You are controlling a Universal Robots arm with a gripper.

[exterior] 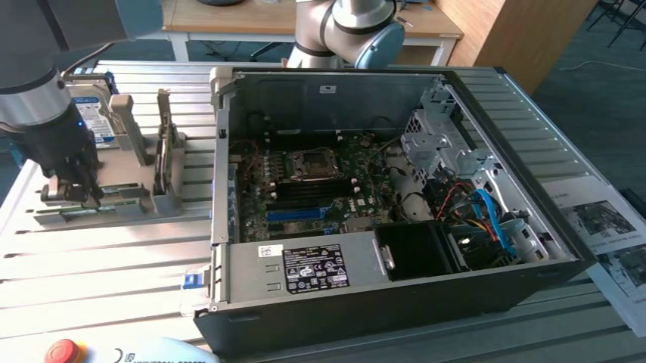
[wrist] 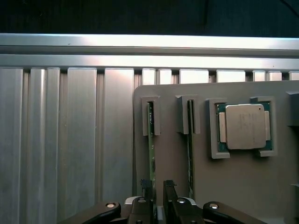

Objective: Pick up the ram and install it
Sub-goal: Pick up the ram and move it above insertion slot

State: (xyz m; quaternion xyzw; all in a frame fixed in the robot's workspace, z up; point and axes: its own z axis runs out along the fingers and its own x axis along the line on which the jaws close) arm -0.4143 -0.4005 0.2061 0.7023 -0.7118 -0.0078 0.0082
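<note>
The ram (wrist: pixel 150 140) stands on its thin edge in a slot of a grey holder (wrist: pixel 170 158), which lies on the slatted metal surface (wrist: pixel 84 140) at the exterior view's left, well apart from the open computer case (exterior: pixel 404 318). In the wrist view the stick's green edge runs straight toward the end effector (wrist: pixel 158 189) and meets one of its fingertips (wrist: pixel 147 192). It lines up with that finger rather than with the gap. A second stick (wrist: pixel 190 154) stands in the next slot just beside it, and a square silver CPU (wrist: pixel 244 126) sits in its own recess further along the holder.

The arm (exterior: pixel 41 113) reaches straight down at the exterior view's left, its wrist vertical. The end effector (exterior: pixel 72 193) is low over the holder, near a hard drive (exterior: pixel 93 117) propped at the far side.

The two fingers stand a narrow gap apart. Nothing shows between them, and I cannot tell whether either one actually touches the ram.
</note>
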